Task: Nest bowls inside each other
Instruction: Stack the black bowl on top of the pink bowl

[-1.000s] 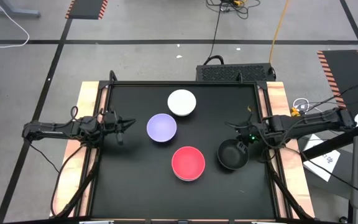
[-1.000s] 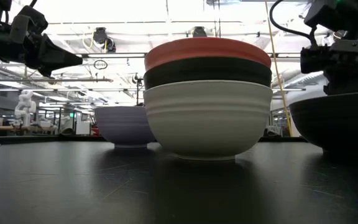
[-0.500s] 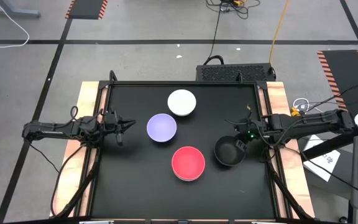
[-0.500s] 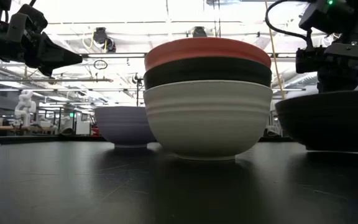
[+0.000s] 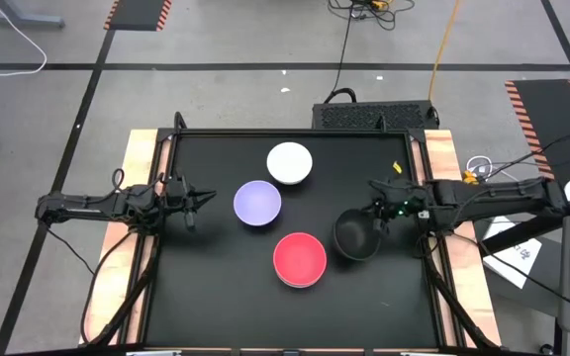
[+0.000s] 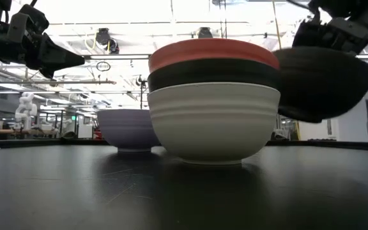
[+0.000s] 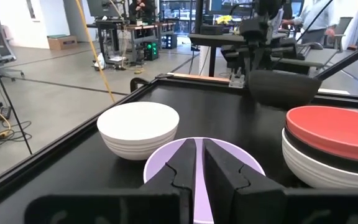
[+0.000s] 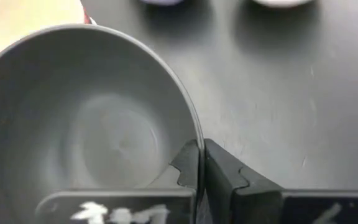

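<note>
Seen from above, a black bench [image 5: 216, 287] holds several small round bowls. The right tool [image 5: 380, 214] is clamped on the rim of a black bowl [image 5: 356, 235], one finger inside and one outside. The level view shows this bowl lifted clear of the bench and tilted, just beside a stack of three. That stack sits near the middle of the bench: a red bowl [image 5: 299, 259] on top, a second black bowl [image 6: 213, 75] nested under it, and a white ribbed bowl [image 6: 213, 120] at the bottom. A lavender bowl [image 5: 257, 203] stands alone toward the left side, and another white bowl [image 5: 290, 163] stands alone near the far edge; these two are apart from each other and from the stack.

The left tool [image 5: 198, 202] hovers above the bench's left edge near the lavender bowl, its fingers together and holding nothing.

White marks show on the right tool's body in its wrist view, too blurred to read
</note>
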You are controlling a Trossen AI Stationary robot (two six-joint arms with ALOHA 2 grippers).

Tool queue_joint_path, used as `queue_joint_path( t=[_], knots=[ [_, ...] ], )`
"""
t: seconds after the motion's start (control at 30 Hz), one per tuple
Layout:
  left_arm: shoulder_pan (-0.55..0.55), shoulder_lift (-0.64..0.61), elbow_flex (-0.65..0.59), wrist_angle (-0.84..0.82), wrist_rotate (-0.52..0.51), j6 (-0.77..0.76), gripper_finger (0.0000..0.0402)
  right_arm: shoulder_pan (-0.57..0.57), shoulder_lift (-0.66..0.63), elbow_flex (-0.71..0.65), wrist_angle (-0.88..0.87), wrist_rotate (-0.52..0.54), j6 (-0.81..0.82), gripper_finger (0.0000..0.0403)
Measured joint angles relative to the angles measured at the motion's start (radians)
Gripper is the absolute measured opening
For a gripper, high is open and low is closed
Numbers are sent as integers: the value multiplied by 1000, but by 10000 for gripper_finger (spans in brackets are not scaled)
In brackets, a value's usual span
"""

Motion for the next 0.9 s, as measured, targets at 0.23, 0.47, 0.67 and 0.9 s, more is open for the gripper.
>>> queue_joint_path(
  t=[0.23, 0.47, 0.67, 0.9],
  knots=[
    [0, 0, 0, 0, 0, -10, 31, 0, -159, 0, -8, 24, -39, 1],
    [0, 0, 0, 0, 0, -12, 31, -1, -286, -44, 1, 84, -73, 1],
    [0, 0, 0, 1, 0, -12, 31, 0, -372, -139, 90, 82, -78, 1],
    [0, 0, 0, 1, 0, -12, 31, 0, -380, -211, 309, 17, -116, 0]
  ],
)
